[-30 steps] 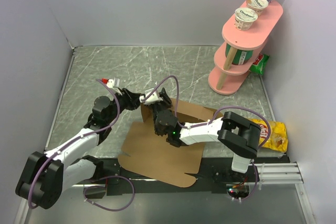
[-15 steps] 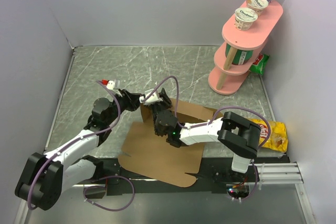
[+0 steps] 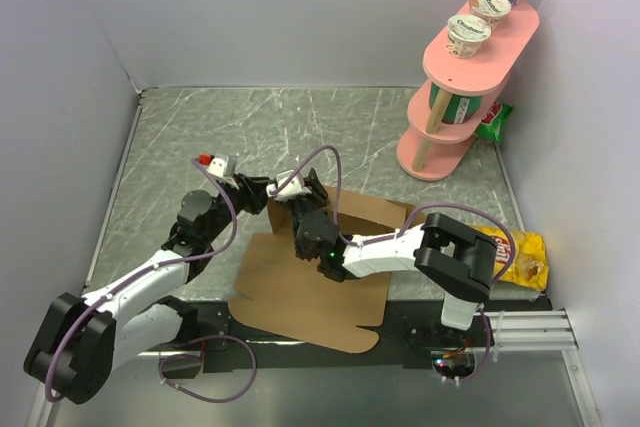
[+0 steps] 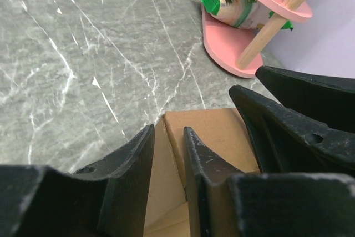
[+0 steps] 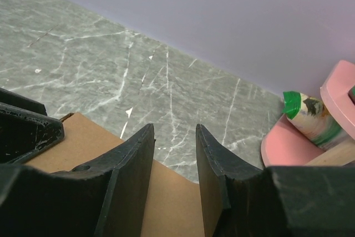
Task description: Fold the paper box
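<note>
Brown paper box [image 3: 300, 292], one; left tool [image 4: 168, 129], right tool [image 5: 175, 129] at raised flap [image 4: 213, 131].

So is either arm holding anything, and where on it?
The left gripper straddles a raised flap edge of the paper box; a firm pinch cannot be told. The right gripper has the raised flap between its fingers.
</note>
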`<state>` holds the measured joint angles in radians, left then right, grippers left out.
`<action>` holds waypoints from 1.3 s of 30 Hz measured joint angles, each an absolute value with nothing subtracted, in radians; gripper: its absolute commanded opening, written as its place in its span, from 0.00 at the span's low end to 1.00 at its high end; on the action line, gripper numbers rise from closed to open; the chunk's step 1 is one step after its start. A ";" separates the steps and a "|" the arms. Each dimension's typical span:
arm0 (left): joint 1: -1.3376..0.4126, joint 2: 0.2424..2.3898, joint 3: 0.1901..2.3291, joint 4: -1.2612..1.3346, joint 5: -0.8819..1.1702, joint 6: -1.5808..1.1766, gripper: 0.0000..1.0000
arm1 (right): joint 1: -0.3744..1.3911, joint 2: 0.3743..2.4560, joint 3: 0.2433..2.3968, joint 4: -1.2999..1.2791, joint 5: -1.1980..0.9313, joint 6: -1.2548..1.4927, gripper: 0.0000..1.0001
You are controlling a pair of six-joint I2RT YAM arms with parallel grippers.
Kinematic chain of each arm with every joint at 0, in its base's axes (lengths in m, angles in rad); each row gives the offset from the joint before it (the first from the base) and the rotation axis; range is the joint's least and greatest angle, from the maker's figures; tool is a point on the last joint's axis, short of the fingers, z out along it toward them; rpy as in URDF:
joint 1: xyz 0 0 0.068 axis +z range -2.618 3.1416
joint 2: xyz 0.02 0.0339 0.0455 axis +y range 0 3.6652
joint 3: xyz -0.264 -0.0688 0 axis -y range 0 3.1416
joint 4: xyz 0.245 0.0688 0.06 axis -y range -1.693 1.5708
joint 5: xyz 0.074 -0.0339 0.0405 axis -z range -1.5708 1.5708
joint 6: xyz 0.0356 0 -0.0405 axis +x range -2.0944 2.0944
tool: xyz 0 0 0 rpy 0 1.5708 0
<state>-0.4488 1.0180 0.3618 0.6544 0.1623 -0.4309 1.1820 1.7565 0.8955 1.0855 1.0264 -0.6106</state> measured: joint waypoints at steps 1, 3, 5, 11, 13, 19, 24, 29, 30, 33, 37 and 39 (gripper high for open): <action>-0.456 1.018 0.362 0.654 0.154 -0.422 0.31 | 1.182 1.757 0.896 1.086 1.028 -0.612 0.44; -0.472 1.020 0.367 0.646 0.134 -0.403 0.31 | 1.182 1.757 0.896 1.090 1.029 -0.616 0.44; -0.485 1.026 0.373 0.642 0.114 -0.393 0.31 | 1.182 1.757 0.895 1.092 1.031 -0.619 0.44; -0.499 1.036 0.375 0.643 0.078 -0.390 0.29 | 1.182 1.757 0.889 1.102 1.031 -0.623 0.44; -0.499 1.037 0.375 0.646 0.078 -0.397 0.28 | 1.182 1.756 0.889 1.107 1.031 -0.623 0.44; -0.504 1.031 0.357 0.666 0.078 -0.424 0.25 | 1.182 1.756 0.877 1.118 1.029 -0.623 0.45; -0.509 1.028 0.340 0.693 0.077 -0.442 0.24 | 1.182 1.752 0.875 1.123 1.029 -0.627 0.46; -0.513 1.025 0.336 0.698 0.071 -0.452 0.24 | 1.182 1.741 0.875 1.121 1.031 -0.645 0.55; -0.513 1.024 0.336 0.698 0.070 -0.454 0.25 | 1.183 1.734 0.875 1.114 1.031 -0.648 0.60; -0.513 1.023 0.336 0.695 0.069 -0.459 0.24 | 1.187 1.677 0.877 1.002 1.024 -0.624 0.73; -0.513 1.022 0.334 0.695 0.067 -0.469 0.24 | 1.186 1.545 0.902 0.742 0.972 -0.492 0.79; -0.513 1.022 0.329 0.704 0.066 -0.479 0.24 | 1.181 1.477 0.939 0.606 0.939 -0.413 0.80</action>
